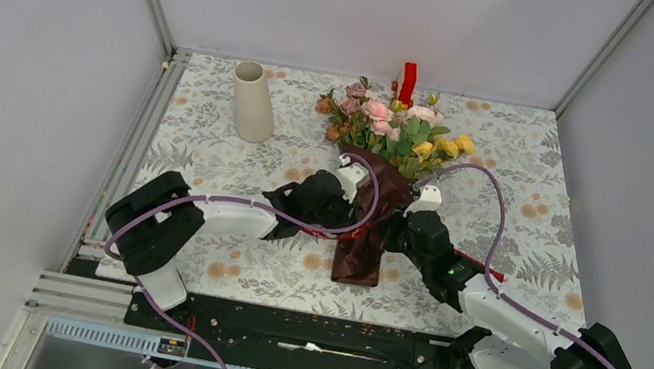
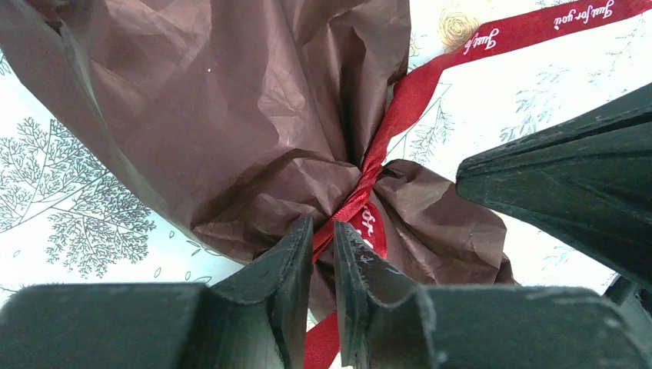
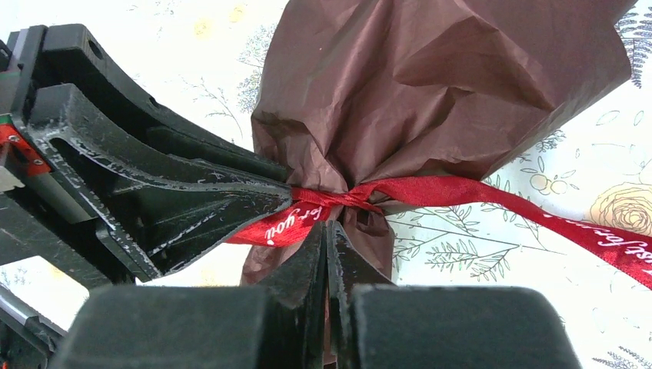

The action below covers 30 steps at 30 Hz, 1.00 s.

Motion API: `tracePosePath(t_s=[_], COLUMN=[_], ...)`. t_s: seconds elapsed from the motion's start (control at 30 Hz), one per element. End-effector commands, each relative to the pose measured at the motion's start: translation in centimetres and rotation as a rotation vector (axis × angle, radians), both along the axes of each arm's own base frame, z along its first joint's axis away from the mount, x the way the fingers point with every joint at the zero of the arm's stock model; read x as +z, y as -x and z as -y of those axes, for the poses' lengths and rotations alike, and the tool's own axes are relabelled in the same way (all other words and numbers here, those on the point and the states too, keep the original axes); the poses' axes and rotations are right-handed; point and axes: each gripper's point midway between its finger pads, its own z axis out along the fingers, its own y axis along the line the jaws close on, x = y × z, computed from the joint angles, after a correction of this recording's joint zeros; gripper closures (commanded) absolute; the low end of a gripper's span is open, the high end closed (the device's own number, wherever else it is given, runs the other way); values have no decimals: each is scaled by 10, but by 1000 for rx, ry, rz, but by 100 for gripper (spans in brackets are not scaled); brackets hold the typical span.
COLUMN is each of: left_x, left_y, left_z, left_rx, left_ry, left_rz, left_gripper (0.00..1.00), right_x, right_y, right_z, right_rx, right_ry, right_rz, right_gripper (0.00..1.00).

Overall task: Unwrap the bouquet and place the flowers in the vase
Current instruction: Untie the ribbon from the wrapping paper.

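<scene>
A grey-and-orange floral tablecloth [image 1: 530,160] lies spread flat. A small red block [image 1: 408,79] stands upright at the cloth's far edge, roughly midway along.

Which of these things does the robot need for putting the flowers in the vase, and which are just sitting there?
For the job:
- flowers
- dark wrapping paper
- red ribbon tied round it
- vase
- left gripper and right gripper, both at the ribbon

Just lying about:
- red block at the back
- flowery tablecloth
</scene>
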Motion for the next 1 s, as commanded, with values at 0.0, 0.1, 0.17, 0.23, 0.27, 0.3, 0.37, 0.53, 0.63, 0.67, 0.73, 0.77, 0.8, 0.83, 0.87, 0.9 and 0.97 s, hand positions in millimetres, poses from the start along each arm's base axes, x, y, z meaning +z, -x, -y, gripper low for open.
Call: tracePosePath(t_s=[0.0,0.1,0.17,0.23,0.27,0.3,0.37,0.53,0.63,0.67,0.73,0.77,0.8,0.83,0.87,0.9,0.97], left_x=[7,2,4,3,0,-2,-7,-11,-13,-14,-15,-15,-15,-15,-13,-11,-4], left_y=[-1,4,9,11,11,10,8,7,4,3,3,3,4,4,4,2,1], left_z=[12,12,14,13,12,10,7,7,6,6,8,10,11,12,12,11,6], left_rx=[-41,-55,-76,-84,-80,-74,-61,-56,-36,-36,-40,-43,-47,-48,-41,-26,8], left_ry=[20,3,14,1,-14,-30,-51,-69,-86,-89,-89,-87,-86,-84,-81,-75,-57], left_rz=[62,42,41,47,50,51,53,58,73,74,71,70,70,71,74,78,93], left_gripper=[79,79,80,80,79,79,78,75,72,72,71,72,75,81,86,90,94], right_x=[4,4,5,6,7,7,7,8,8,8,7,7,6,5,4,1,-3], right_y=[-2,-1,-1,-1,-1,-1,-1,0,1,1,1,1,1,1,1,2,3], right_z=[0,0,1,2,1,1,1,2,3,3,4,4,4,4,5,5,4], right_rx=[-16,-18,-21,-21,-20,-20,-19,-20,-23,-24,-25,-26,-27,-30,-33,-33,-29], right_ry=[-14,-18,-18,-20,-21,-22,-25,-29,-29,-29,-28,-28,-26,-24,-20,-16,-9], right_rz=[15,17,19,22,23,23,22,23,24,24,23,22,19,17,12,5,-10], right_gripper=[100,100,100,100,100,100,100,100,100,100,100,100,100,100,100,100,100])
